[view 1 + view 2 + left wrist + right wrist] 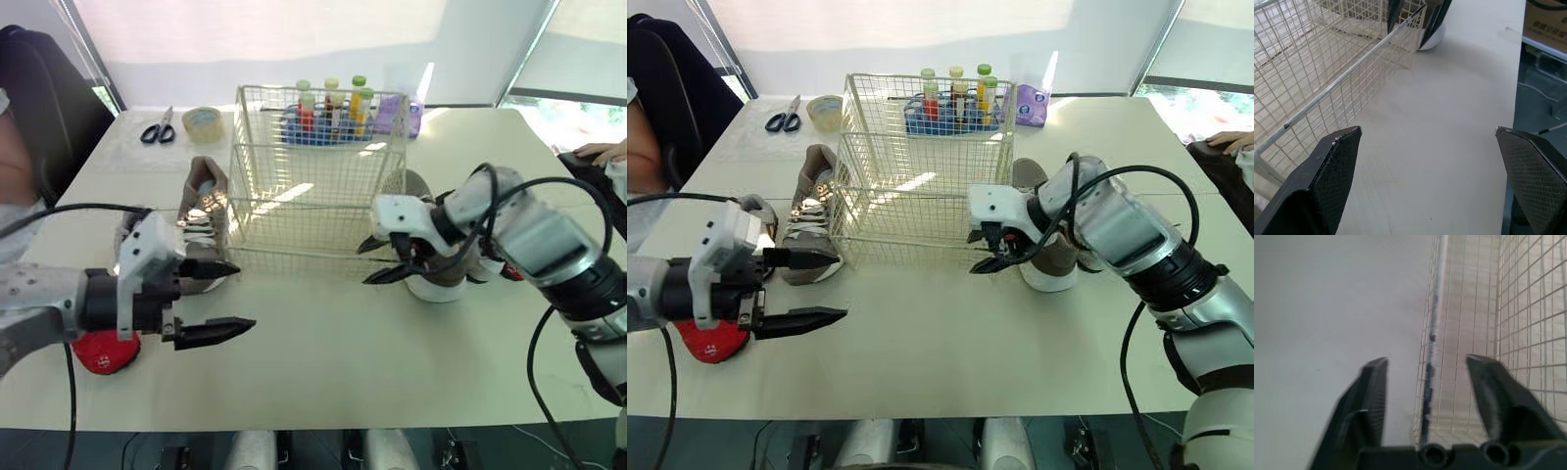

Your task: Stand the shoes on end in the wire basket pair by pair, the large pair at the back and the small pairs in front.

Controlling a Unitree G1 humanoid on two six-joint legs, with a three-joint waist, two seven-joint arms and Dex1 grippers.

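The wire basket stands mid-table with no shoes in it. A grey-brown laced shoe lies against its left side. A red shoe lies partly under my left arm. A brown shoe with a white sole sits at the basket's right front corner, behind my right arm. My left gripper hovers open in front of the basket's left front corner, holding nothing. My right gripper is open at the basket's right front corner; in the right wrist view its fingers stand either side of the basket's corner wire.
Behind the basket is a blue rack of small bottles and a purple item. Scissors and a tape roll lie at the back left. A person sits at the left; a hand rests at the right edge.
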